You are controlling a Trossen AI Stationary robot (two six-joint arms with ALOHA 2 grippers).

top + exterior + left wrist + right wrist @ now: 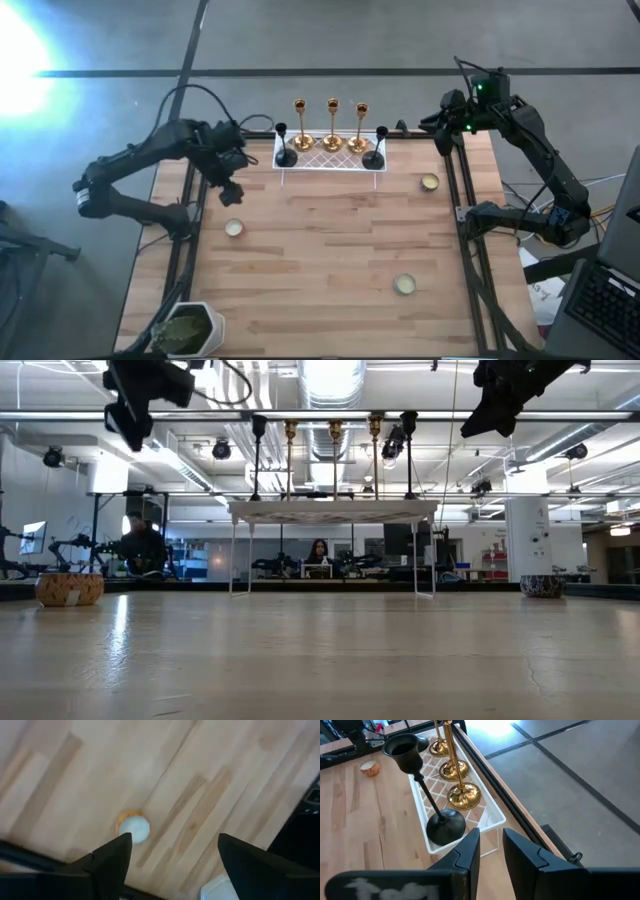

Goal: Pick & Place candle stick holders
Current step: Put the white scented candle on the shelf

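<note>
Gold sticks [331,125]: three stand upright in a row on the white lattice tray [330,160] at the table's far edge, long axes vertical, cups up.
Black holders [286,145]: two, upright, one at each end of the tray.
Cream cups [234,227]: three low cups lie apart on the wooden table [320,260], mouths up.
Left gripper [231,192]: above the table near the left cup, fingers spread, empty.
Right gripper [491,851]: beyond the tray's right end, fingers nearly together, holding nothing.
Corner: potted plant [190,328].
</note>
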